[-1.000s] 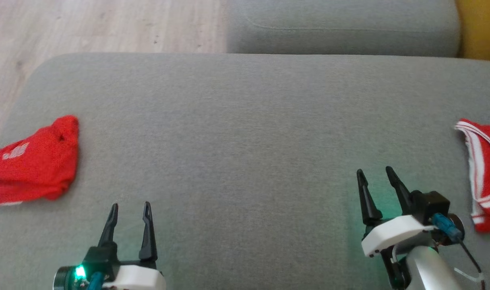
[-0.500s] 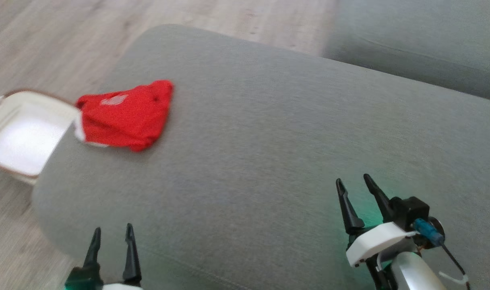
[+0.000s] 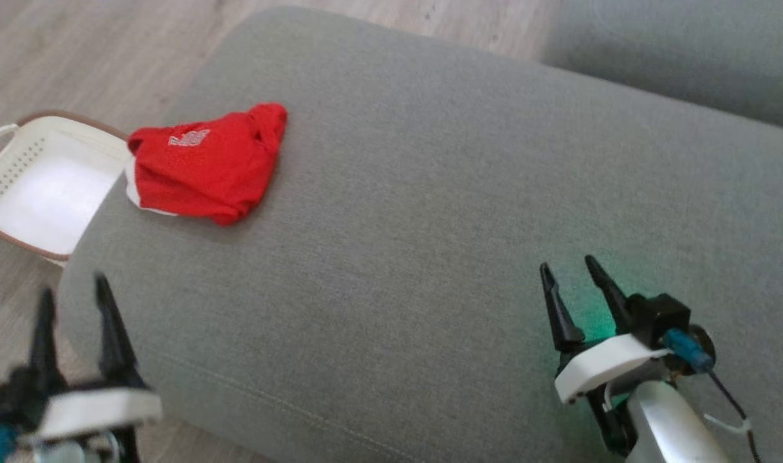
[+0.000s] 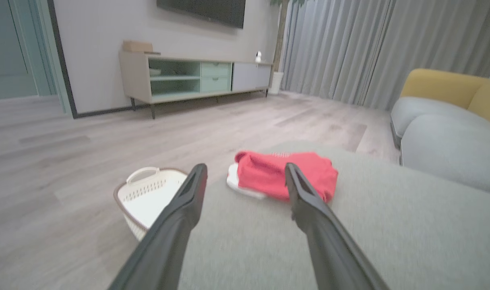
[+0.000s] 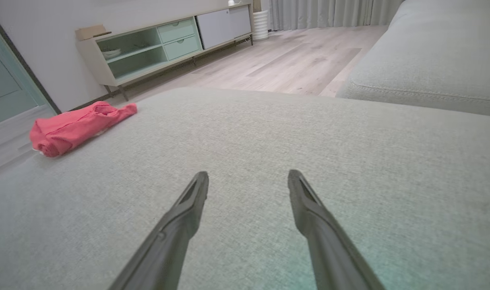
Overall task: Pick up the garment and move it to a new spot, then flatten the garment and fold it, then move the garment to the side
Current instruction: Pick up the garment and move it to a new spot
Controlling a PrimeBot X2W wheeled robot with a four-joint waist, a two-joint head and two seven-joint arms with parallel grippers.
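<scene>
Left gripper (image 3: 73,286) and right gripper (image 3: 567,263) hover spread and empty, the red garment (image 3: 204,167) lying bunched ahead of the left one at the edge of the cushion (image 3: 397,225), well apart from the right, likely still waiting to be picked up there.

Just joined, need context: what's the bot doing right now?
Nothing is held. The red garment lies bunched on the grey cushion near its left edge, beside a white basket on the floor. The left gripper is open, at the cushion's near left corner, pointing at the garment. The right gripper is open too, over bare cushion to the right. Probably a left-arm pickup is next.
</scene>
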